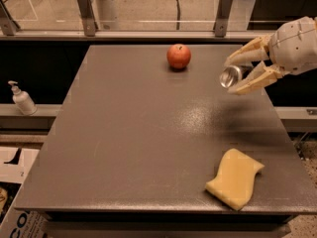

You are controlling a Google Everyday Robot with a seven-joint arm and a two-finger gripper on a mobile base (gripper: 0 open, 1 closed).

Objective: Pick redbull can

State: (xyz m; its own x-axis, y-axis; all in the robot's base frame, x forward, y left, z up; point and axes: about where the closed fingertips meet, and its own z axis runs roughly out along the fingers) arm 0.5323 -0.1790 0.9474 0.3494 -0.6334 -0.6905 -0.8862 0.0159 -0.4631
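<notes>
The redbull can is a slim silvery can held on its side between the gripper's two cream fingers, its round end facing the camera. The gripper comes in from the right edge and is shut on the can, holding it in the air above the right part of the grey table. A shadow lies on the table below it.
A red apple sits at the back middle of the table, left of the gripper. A yellow sponge lies near the front right corner. A white pump bottle stands on a ledge to the left. A glass rail runs behind the table.
</notes>
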